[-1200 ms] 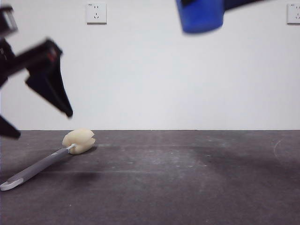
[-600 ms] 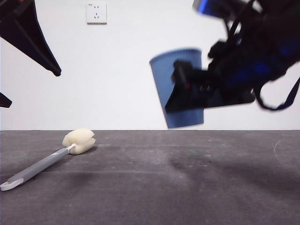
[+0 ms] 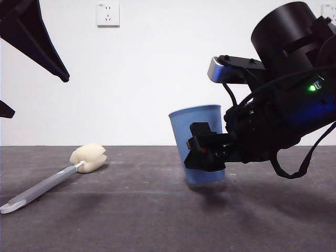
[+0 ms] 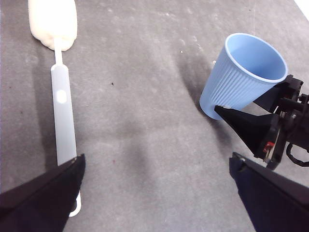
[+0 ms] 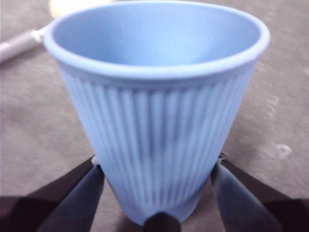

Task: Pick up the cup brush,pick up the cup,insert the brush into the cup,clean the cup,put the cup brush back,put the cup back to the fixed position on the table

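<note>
Now cup hangs low over table in right gripper.
Jaws clamp its lower wall; cup tilts slightly, base just above surface. Left gripper waits wide open, brush beneath.

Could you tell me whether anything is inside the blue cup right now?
The cup, gripped near its base by the right gripper, shows only bare blue inner wall below its rim. Its bottom is out of sight. The cup brush lies apart on the table.

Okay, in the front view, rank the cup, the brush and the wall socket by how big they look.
1. Brush: longest, lying on the table.
2. Cup: nearly as large, bulkier, held by the right gripper; order with the brush is unsure.
3. Wall socket: smallest, but farthest away.
</note>
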You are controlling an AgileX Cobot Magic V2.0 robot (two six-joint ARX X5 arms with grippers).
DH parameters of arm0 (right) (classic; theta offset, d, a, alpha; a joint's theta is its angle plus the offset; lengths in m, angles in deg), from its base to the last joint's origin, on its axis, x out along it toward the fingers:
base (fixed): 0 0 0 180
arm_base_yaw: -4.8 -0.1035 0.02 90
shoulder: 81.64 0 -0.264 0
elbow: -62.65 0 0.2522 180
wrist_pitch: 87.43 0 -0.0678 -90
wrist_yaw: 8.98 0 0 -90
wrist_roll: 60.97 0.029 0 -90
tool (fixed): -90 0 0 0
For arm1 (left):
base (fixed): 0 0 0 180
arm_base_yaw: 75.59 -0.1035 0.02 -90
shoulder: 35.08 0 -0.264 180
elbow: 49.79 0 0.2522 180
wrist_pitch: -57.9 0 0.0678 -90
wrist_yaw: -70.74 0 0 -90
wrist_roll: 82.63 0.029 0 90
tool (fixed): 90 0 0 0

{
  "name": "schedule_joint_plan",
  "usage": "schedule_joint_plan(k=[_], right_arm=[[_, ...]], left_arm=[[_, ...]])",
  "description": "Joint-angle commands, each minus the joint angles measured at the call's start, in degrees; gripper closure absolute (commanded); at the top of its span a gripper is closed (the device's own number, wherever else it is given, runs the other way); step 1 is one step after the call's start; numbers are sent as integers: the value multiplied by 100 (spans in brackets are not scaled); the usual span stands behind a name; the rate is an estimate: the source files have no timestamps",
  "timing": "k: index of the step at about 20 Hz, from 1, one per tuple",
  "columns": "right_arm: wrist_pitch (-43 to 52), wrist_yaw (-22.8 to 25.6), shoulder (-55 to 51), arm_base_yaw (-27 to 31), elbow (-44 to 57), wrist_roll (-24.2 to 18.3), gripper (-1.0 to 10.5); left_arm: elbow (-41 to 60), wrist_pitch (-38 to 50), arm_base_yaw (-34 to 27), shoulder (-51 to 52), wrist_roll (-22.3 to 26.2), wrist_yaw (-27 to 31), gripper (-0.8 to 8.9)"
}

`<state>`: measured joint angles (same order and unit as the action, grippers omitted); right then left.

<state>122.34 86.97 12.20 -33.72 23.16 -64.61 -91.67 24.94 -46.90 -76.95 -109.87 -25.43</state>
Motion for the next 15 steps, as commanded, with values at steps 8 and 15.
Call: schedule_joint_plan(k=[8, 15], right_arm=[[-374, -315, 219, 330, 57, 127, 964], [-1193, -608, 219, 330, 59, 127, 879]], left_arm=[[63, 114, 15, 15, 59, 11, 310], [63, 109, 15, 15, 92, 9, 310]])
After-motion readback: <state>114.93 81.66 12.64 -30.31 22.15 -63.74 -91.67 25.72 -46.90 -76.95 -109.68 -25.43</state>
